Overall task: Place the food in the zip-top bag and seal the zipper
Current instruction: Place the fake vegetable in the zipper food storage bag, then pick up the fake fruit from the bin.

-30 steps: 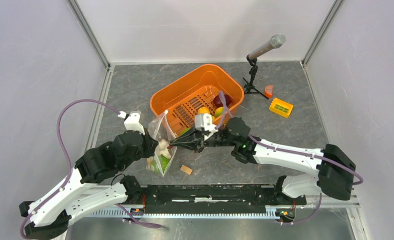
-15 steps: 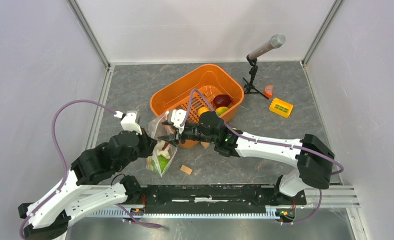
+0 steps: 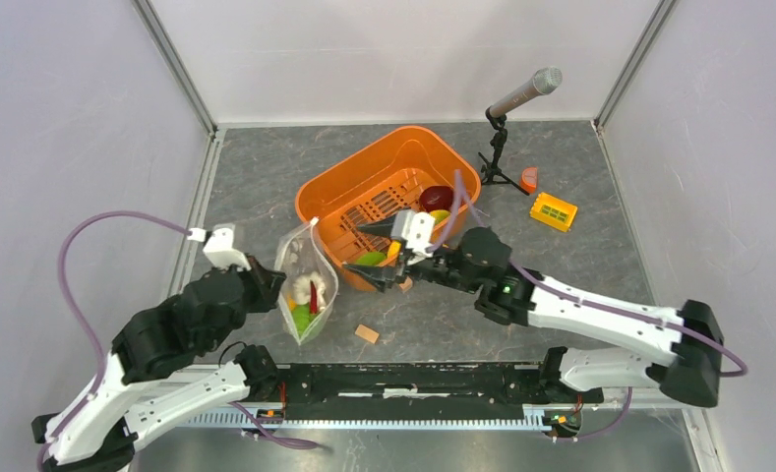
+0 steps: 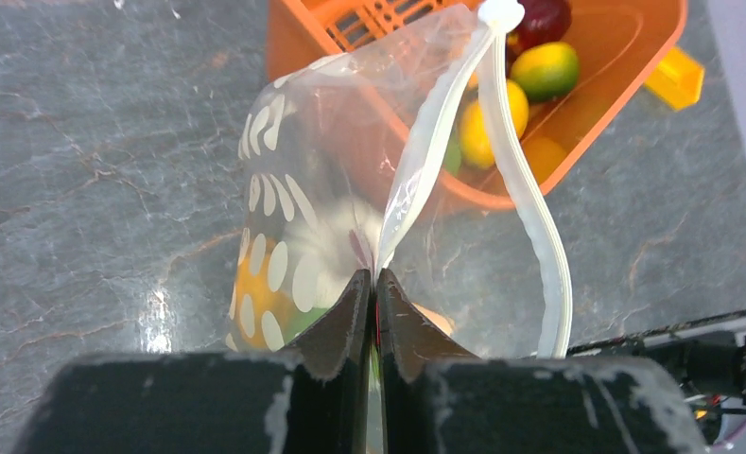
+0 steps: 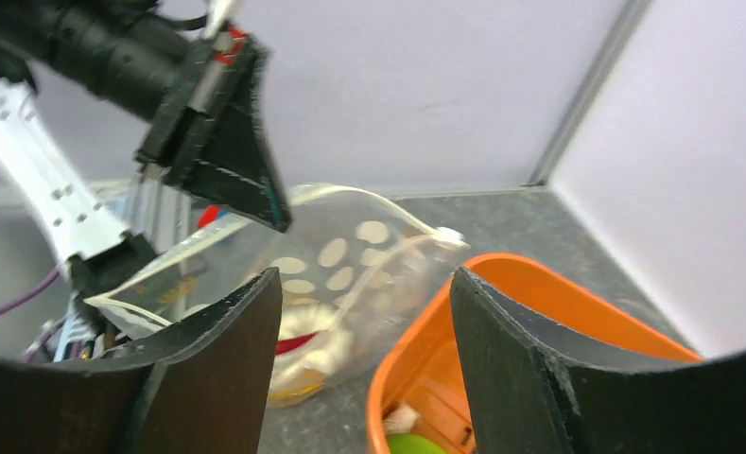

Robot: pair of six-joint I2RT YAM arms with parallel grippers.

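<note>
The polka-dot zip-top bag (image 3: 305, 285) stands open left of the orange basket (image 3: 359, 167). My left gripper (image 4: 375, 276) is shut on one lip of its mouth. The white zipper (image 4: 529, 218) strip curves free on the other lip. Inside the bag lie white garlic (image 3: 299, 287), a red piece (image 3: 313, 296) and green and yellow food. My right gripper (image 3: 374, 256) is open and empty, just right of the bag at the basket's near corner. In the basket lie more food: a dark red piece (image 3: 435, 197), a yellow-green one (image 4: 550, 71) and a green one (image 3: 369, 259).
A tan wooden cube (image 3: 367, 334) lies in front of the bag. A microphone on a small stand (image 3: 521, 98) is at the back right, with an orange-red piece (image 3: 529, 179) and a yellow block (image 3: 553, 211) near it. White walls close in both sides.
My right gripper has opened and moved toward the back, away from the bag's mouth; a red piece now lies inside the bag. My left gripper has carried the bag slightly left.
</note>
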